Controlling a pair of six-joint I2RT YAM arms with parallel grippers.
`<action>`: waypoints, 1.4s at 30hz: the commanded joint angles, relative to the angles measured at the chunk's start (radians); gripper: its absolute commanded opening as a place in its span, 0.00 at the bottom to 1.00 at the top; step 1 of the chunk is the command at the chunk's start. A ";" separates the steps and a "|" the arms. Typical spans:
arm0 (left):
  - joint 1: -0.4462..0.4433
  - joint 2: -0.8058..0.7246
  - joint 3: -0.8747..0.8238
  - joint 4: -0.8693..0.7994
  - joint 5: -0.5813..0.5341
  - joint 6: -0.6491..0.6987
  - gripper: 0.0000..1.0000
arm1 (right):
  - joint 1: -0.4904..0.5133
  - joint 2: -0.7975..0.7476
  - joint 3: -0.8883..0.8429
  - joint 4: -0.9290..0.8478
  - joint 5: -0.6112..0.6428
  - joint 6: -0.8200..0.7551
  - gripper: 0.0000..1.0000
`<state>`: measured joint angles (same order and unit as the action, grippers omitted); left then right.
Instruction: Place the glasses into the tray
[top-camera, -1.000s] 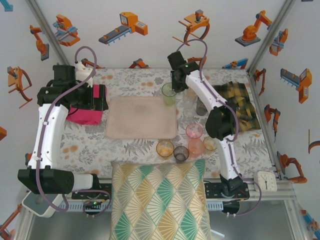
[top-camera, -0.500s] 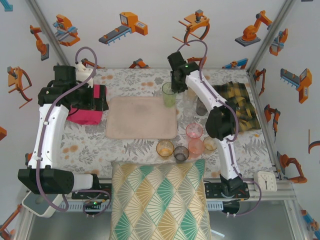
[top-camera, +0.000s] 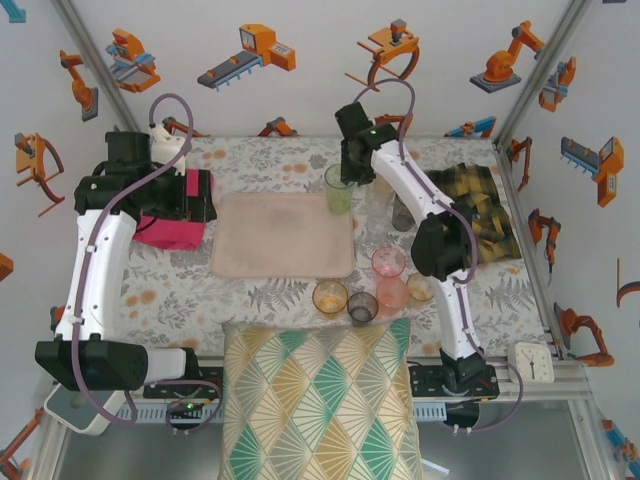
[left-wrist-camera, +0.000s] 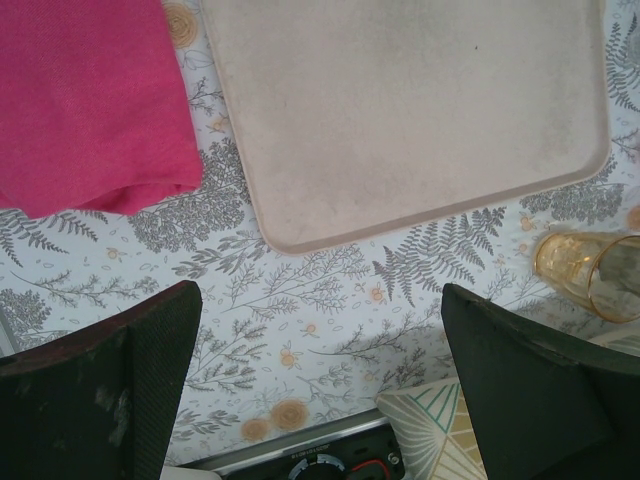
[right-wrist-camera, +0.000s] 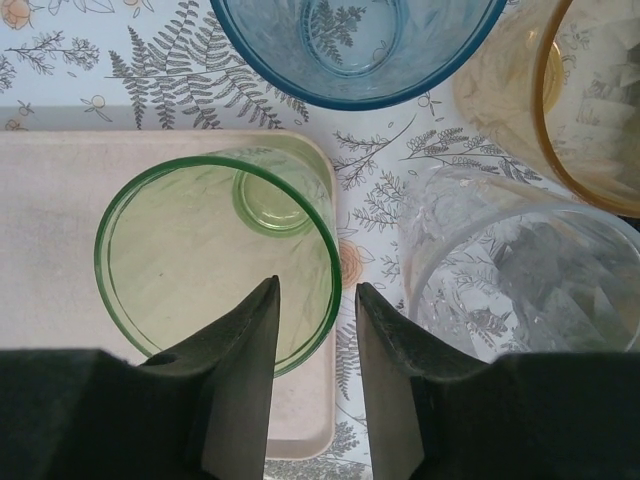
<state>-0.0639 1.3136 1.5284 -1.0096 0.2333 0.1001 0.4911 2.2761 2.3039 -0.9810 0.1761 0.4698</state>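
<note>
Right jaws narrow, astride the rim of the green glass (right-wrist-camera: 215, 250), apparently not pinching; left jaws wide, empty | glass upright in tray (top-camera: 283, 236), 1 o'clock corner | judged light, rigid, slippery, breakable; take by rim wall

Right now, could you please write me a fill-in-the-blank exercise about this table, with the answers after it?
The tray holds just ____ glass. That glass is tinted ____. The right hand has its fingers apart around the rim, while the left hand is open and holds ____. The folded cloth left of the tray is bright ____.
Answers: one; green; nothing; pink.
</note>
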 joint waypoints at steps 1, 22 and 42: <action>0.007 -0.024 -0.007 0.005 0.013 -0.012 0.97 | -0.002 -0.030 0.074 -0.036 0.017 -0.020 0.37; 0.008 -0.020 0.032 -0.014 0.006 0.009 0.97 | -0.101 -0.575 -0.311 -0.123 0.194 -0.025 0.47; 0.007 -0.002 0.042 -0.028 0.016 0.005 0.97 | -0.329 -0.648 -0.694 0.109 -0.074 -0.005 0.44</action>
<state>-0.0628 1.3163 1.5570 -1.0180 0.2363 0.1013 0.1722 1.5955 1.5967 -0.9005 0.1169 0.4625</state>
